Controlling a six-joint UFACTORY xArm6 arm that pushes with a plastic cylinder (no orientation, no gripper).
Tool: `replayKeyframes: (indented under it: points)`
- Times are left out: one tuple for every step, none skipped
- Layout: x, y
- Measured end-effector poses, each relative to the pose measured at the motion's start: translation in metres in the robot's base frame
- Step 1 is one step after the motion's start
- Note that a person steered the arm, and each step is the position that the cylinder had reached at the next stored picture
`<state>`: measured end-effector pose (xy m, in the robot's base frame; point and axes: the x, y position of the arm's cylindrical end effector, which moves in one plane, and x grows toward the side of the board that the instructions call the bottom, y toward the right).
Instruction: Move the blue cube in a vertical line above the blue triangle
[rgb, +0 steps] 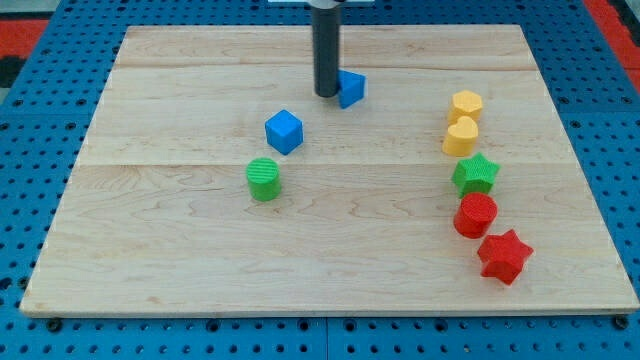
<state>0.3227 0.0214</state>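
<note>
Straight dark cylindrical rod, smooth and glossy, down to my tip (327, 95).

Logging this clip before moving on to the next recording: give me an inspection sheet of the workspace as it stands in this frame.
Surface: pale wooden board, lying on a blue perforated base.
Job's things: blue cube left of centre; blue triangle nearer the view's top, partly hidden behind the rod.
Clutter: green cylinder just below the cube; down the view's right, yellow hexagon, yellow heart-like block, green star, red cylinder, red star.
Grippers: no jaws; my tip sits against the triangle's left side, apart from the cube.
Cables: nothing seen.
Surroundings: red patches at the view's top corners.
</note>
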Motion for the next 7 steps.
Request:
replayKeyframes:
  points:
    - [0.000, 0.042]
    - [0.000, 0.081]
    - [-0.004, 0.107]
    - [-0.019, 0.108]
    - [-0.063, 0.090]
    - [-0.108, 0.094]
    - [-0.110, 0.072]
